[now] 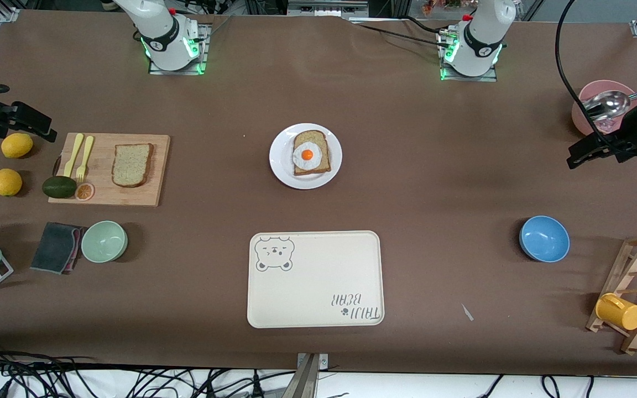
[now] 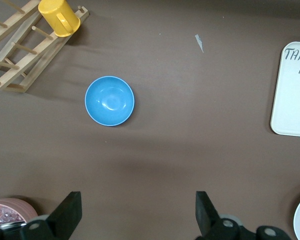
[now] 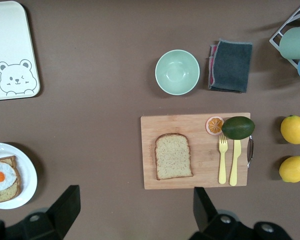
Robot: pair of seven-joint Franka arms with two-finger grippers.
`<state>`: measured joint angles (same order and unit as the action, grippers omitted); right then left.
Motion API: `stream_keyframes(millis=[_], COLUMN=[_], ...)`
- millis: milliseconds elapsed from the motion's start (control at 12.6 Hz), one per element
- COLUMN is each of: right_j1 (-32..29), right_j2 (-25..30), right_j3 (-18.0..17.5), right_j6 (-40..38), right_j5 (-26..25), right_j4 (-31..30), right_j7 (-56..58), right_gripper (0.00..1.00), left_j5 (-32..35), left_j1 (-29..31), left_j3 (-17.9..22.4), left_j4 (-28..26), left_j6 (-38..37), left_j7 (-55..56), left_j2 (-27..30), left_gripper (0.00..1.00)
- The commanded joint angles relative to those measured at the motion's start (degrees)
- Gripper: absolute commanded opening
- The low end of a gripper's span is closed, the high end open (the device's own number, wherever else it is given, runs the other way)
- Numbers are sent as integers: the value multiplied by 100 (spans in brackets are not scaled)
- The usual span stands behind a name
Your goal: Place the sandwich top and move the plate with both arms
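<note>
Both grippers hang with jaws spread: right gripper (image 3: 132, 212) near the cutting board (image 1: 158, 166), left gripper (image 2: 137, 215) near the blue bowl (image 2: 109, 101). Grip the sandwich top (image 3: 173, 156) by its crust edges, then centre it over the egg slice (image 1: 311, 153) on the plate (image 1: 280, 160)

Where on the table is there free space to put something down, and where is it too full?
Bare cloth lies between the plate and the blue bowl, and between the plate and the cutting board. The bear-print tray is empty too. It is crowded at the right arm's end: lemons, avocado, green bowl, cloth.
</note>
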<state>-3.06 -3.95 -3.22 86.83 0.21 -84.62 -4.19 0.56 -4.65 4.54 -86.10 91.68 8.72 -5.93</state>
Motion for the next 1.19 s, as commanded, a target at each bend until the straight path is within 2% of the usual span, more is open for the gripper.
stream_keyframes(millis=[0, 237, 633, 712, 870, 1108], right_j1=[7, -10, -72, -80, -107, -116], right_j2=[-97, -167, -238, -273, -256, -238], right_j3=[-38, -29, 102, 155, 366, 445], right_j6=[-52, -52, 132, 150, 238, 439], right_j5=[-109, -101, 31, 118, 609, 655], right_j4=[200, 200, -195, -265, -589, -1037], right_j7=[-73, -99, -152, -239, -292, -179], right_gripper=[100, 100, 100, 100, 100, 99], left_j5=[120, 120, 120, 120, 120, 120], left_j1=[17, 8, 8, 8, 8, 8], left_j3=[-41, -41, -41, -41, -41, -41], left_j4=[-82, -74, -73, -73, -65, -73], left_j6=[25, 25, 16, 16, 16, 16], left_j7=[-1, 7, 7, 7, 7, -1], left_j2=[74, 74, 74, 83, 74, 83], left_gripper=[100, 100, 100, 100, 100, 100])
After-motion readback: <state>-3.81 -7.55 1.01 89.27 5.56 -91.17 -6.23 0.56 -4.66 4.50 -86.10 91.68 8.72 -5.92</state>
